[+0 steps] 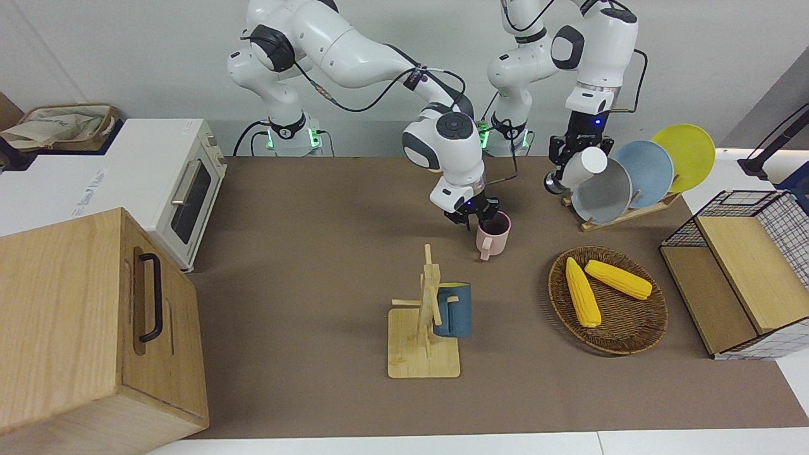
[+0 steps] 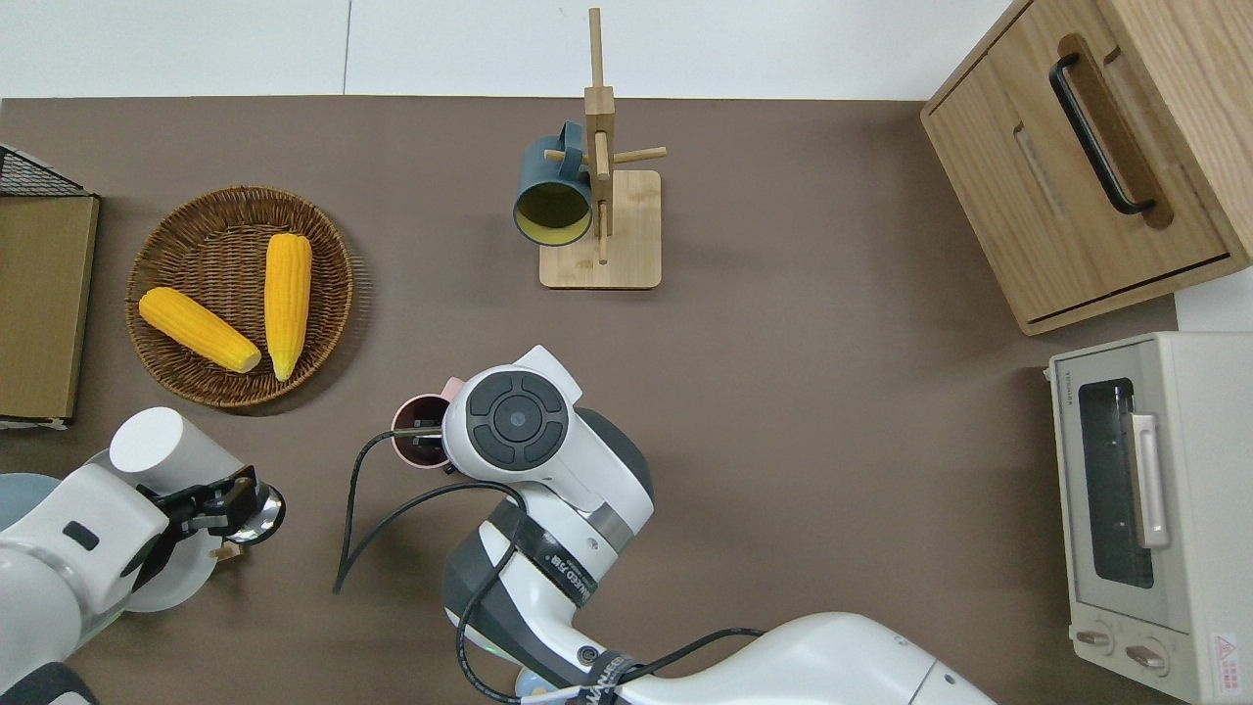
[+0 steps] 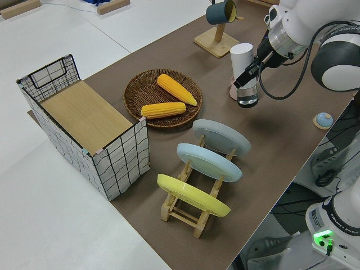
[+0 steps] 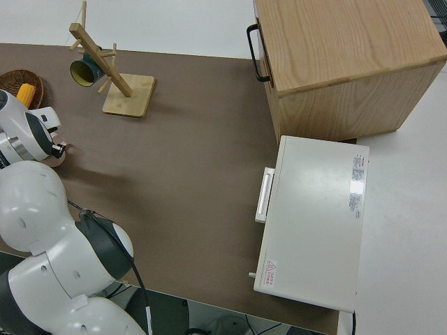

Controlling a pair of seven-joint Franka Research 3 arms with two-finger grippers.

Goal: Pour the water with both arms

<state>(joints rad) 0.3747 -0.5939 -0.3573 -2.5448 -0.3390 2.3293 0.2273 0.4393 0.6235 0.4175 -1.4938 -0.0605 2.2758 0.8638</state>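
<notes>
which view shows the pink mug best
The front view: the pink mug shows rim, body and handle, with the right pincer at its rim. Overhead, the arm covers part of it; both side views show only slivers.

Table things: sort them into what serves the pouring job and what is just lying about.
In the job:
- pink mug, being let go at its rim by the right gripper
- white bottle, held tilted in the left gripper

Lying about:
- blue mug on the wooden mug rack
- basket with two corn cobs
- plate rack
- toaster oven
- wooden cabinet
- wire crate
</notes>
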